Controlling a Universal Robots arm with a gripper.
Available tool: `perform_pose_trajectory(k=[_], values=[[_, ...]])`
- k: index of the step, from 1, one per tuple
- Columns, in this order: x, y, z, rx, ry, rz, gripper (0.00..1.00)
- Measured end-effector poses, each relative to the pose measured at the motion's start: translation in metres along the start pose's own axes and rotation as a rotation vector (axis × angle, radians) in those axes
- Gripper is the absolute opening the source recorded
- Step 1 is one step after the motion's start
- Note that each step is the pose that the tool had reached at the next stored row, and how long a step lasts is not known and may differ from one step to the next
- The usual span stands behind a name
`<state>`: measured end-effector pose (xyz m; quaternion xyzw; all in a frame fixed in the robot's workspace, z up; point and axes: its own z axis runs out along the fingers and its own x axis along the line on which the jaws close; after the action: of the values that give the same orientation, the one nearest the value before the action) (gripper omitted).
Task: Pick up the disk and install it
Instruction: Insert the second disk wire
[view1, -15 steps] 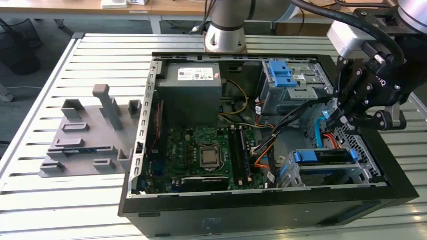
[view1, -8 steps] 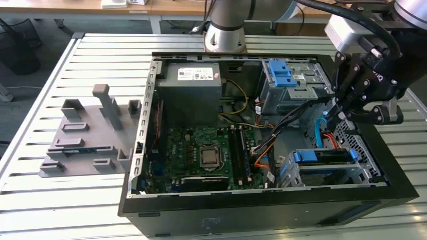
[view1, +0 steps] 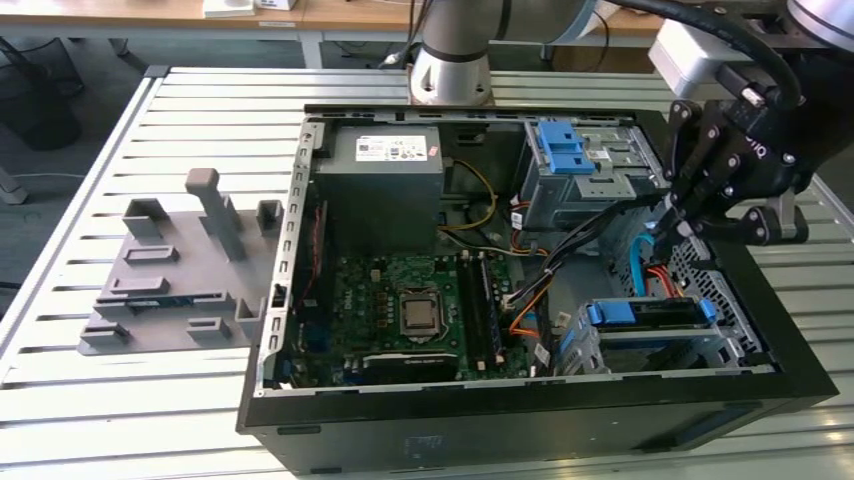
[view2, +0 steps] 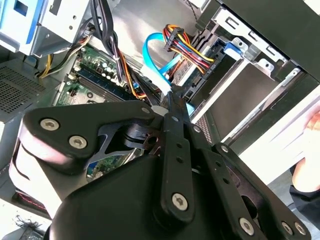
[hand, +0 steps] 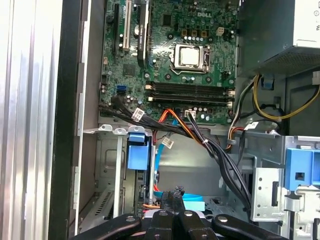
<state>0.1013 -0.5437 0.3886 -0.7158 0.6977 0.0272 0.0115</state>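
The black robot hand (view2: 172, 97) has its fingers drawn together inside the open black computer case (view1: 534, 430). A flat light-blue data cable (view2: 152, 55) lies right at the tips; I cannot tell if it is pinched.

Just beside the hand, the disk (view1: 650, 313) with its blue plastic frame seems already seated in the silver drive bay, its blue end (hand: 137, 150) facing out.

I judge it rigid, rather heavy for its size, smooth on the metal faces and sensitive to shocks. The stiff frame edges look the best place to hold it.

Farther from the hand is the green motherboard (hand: 190, 55), then the grey power-supply box (view1: 380, 190). The case stands on the slatted metal surface (view1: 174, 420).
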Motion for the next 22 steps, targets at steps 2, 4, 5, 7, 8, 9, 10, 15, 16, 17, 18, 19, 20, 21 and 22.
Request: perform_pose_trajectory(k=[2,4,5,7,8,9,10,15,16,17,18,19,20,21,22], values=[[0.0,0.0,0.0006,-0.0001,0.0029,0.0,0.11],[0.0,0.0,0.0014,-0.0001,0.0033,-0.001,0.11],[0.0,0.0,0.0019,-0.0001,0.0033,-0.001,0.17],[0.0001,0.0,0.003,-0.0001,0.0032,-0.001,0.24],[0.0001,-0.0001,0.0036,-0.0001,0.0032,-0.001,0.24],[0.0002,-0.0001,0.0042,-0.0001,0.0032,-0.001,0.24],[0.0002,-0.0001,0.0048,-0.0001,0.0032,-0.001,0.24],[0.0003,-0.0001,0.0073,-0.0001,0.0032,-0.001,0.24],[0.0003,-0.0002,0.0078,-0.0001,0.0032,-0.001,0.24],[0.0003,-0.0002,0.0083,-0.0001,0.0032,-0.001,0.24],[0.0003,-0.0002,0.0088,-0.0002,0.0032,-0.001,0.24],[0.0003,-0.0002,0.0093,-0.0001,0.0033,-0.001,0.24],[0.0003,-0.0002,0.0098,-0.0002,0.0032,-0.001,0.24],[0.0003,-0.0002,0.0105,-0.0001,0.0031,-0.001,0.24],[0.0004,-0.0003,0.0112,-0.0002,0.0031,-0.001,0.24]])
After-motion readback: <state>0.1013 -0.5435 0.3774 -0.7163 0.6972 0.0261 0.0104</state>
